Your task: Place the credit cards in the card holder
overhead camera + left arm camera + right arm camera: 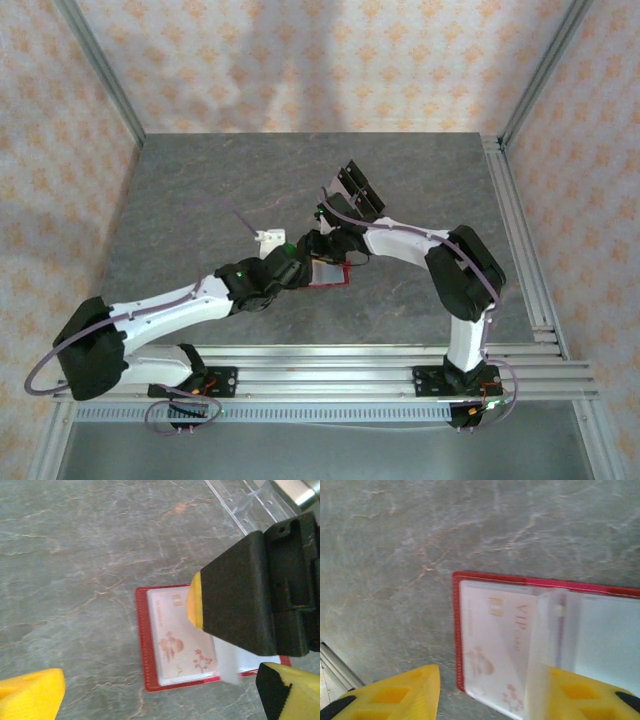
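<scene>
**Open holder, slick card, flimsy sleeves**

The card holder (330, 280) lies open and flat on the table (200, 190). It is about midway between the left and right edges and nearer the near edge than the far one. A printed credit card (490, 630) sits under a clear pocket on its left half.

The left gripper (160, 690) hangs over the holder with its fingers wide apart, holding nothing. The right gripper (495, 680) has its fingers partly apart with nothing clamped between them. One finger is right beside a raised clear sleeve leaf (545, 640).

The card looks light, stiff and slick, so it is best pinched by its edges. The holder looks light and likely to slide, so it probably needs pinning on its red border. The sleeves look soft and easily creased.

The right wrist view shows the leaf standing up and the card's lettering. The left wrist view shows one of the right gripper's fingers (235, 605) over the holder's right half. The top view gives the holder's place on the table, though the grippers hide much of it.
</scene>
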Available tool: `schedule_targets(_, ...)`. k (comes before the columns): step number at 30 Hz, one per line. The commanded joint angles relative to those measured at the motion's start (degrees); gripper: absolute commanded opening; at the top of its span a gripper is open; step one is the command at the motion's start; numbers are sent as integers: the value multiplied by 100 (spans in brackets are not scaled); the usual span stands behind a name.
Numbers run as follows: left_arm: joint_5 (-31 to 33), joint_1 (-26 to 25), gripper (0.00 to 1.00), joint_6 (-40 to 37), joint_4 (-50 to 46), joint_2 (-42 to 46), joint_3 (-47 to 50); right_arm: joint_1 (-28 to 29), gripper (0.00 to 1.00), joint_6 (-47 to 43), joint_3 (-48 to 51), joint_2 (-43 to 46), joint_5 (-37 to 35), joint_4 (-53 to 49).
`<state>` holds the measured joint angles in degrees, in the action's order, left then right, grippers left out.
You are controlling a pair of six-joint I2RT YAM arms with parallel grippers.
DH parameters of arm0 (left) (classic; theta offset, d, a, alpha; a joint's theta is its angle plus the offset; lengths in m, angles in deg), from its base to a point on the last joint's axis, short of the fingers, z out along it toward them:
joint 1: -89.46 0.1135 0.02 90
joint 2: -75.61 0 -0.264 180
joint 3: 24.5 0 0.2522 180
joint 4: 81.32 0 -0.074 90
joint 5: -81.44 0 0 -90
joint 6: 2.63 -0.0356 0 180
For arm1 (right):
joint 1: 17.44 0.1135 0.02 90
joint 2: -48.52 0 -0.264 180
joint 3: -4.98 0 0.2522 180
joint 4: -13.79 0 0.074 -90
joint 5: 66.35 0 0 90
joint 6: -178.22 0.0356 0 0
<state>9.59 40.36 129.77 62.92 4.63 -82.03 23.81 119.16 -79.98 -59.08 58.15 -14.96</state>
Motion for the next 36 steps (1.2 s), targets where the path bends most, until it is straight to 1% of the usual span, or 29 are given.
schedule_targets(1,462,51,100,230,-392,268,176,160,49,66,-375,-373,-66,-219)
schedule_targets(6,477,139,100,326,-506,443,271,308,49,141,-659,-953,-172,-212)
schedule_targets(9,466,175,100,370,-538,470,299,317,49,209,-691,-1093,-92,-126)
schedule_targets(13,438,241,100,401,-570,432,301,309,49,10,-861,-848,-54,-302)
schedule_targets(16,396,346,99,410,-585,342,282,238,49,-308,-1209,-538,21,-645)
schedule_targets(20,301,556,100,429,-590,123,201,-99,49,-706,-1807,-225,-184,-1222)
schedule_targets(22,255,624,100,394,-594,-14,122,-323,49,-933,-2150,-220,-505,-1602)
schedule_targets(25,147,715,100,272,-569,-287,-46,-642,49,-1348,-2803,-443,-1017,-2288)
schedule_targets(26,113,748,100,226,-569,-385,-113,-707,49,-1539,-3074,-555,-1285,-2557)
schedule_targets(32,-135,889,100,25,-573,-986,-444,-825,47,-2628,-4603,-1428,-2965,-3675)
schedule_targets(36,-228,920,100,-3,-547,-1252,-557,-847,44,-3080,-5365,-1966,-3747,-3975)
